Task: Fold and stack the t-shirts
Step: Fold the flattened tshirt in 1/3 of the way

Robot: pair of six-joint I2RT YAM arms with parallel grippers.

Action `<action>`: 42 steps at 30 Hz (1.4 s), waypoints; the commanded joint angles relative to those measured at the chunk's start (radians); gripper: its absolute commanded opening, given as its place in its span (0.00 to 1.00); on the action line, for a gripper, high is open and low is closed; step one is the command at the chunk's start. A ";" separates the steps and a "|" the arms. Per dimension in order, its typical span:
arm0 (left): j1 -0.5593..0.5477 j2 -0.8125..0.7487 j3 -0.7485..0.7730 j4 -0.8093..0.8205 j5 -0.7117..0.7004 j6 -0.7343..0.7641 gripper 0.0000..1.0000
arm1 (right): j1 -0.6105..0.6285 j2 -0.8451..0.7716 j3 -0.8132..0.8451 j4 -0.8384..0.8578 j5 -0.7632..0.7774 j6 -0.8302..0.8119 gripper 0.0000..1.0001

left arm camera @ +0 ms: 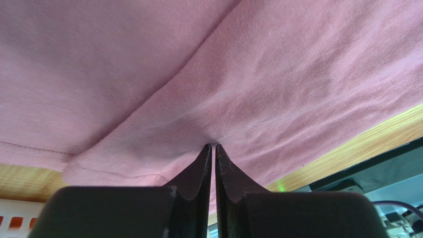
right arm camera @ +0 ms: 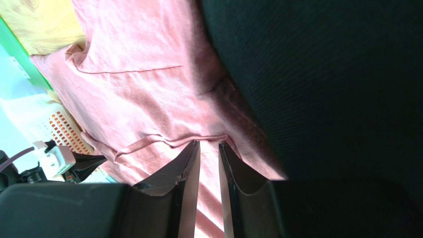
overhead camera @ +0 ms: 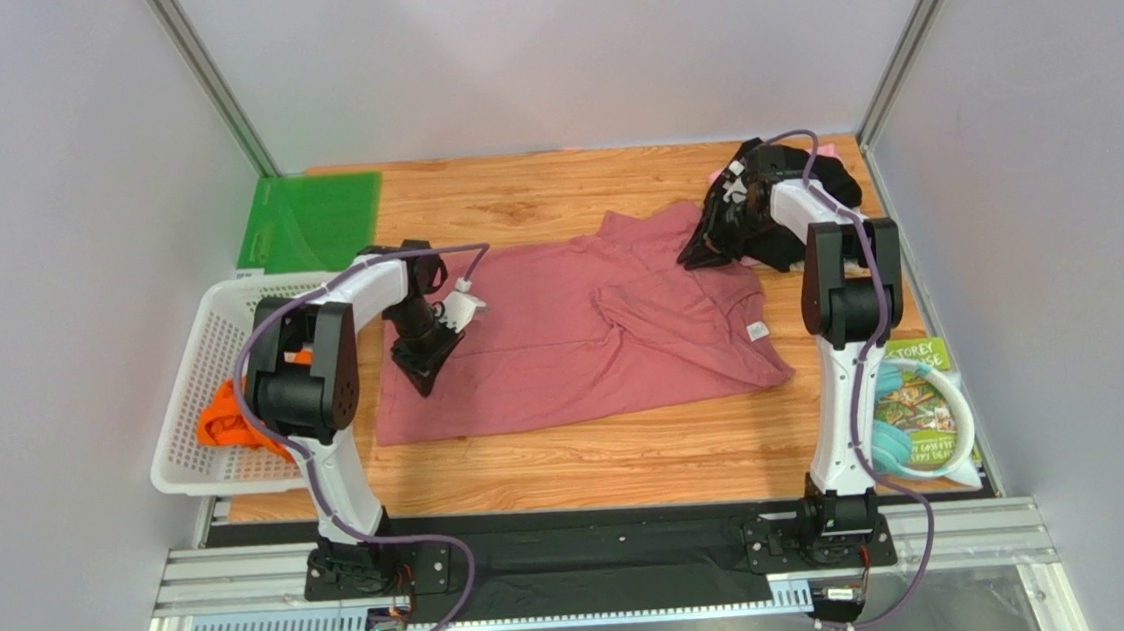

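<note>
The big dusty-rose t-shirt (overhead camera: 585, 336) lies flat in the middle of the table (overhead camera: 565, 466). The left gripper (left arm camera: 213, 146) is shut and empty near its left edge. The right gripper (right arm camera: 208, 144) is at the far right corner, beside the black t-shirt (overhead camera: 785, 193). Its fingers are a little apart, and I cannot tell if they hold cloth. Both should grab only pink cloth, then lift together.

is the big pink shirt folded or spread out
Spread out, not folded: the pink shirt lies flat across the table, only one upper part flopped over, left pincer shut and empty near its left edge.
</note>
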State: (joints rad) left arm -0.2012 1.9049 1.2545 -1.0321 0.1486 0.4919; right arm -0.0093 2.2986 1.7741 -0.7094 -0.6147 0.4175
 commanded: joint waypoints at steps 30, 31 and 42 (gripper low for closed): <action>0.032 -0.144 -0.167 0.032 0.029 0.022 0.11 | 0.046 -0.085 -0.002 -0.071 0.251 -0.040 0.04; 0.036 -0.136 -0.171 0.033 0.031 0.022 0.11 | 0.045 -0.096 -0.004 -0.078 0.268 -0.040 0.12; 0.049 -0.282 -0.130 -0.037 0.100 0.030 0.11 | 0.136 -0.669 -0.284 -0.070 0.546 0.026 0.53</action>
State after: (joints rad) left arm -0.1543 1.7157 1.0863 -1.0260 0.1833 0.5030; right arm 0.0589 1.8885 1.5570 -0.7662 -0.2031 0.4084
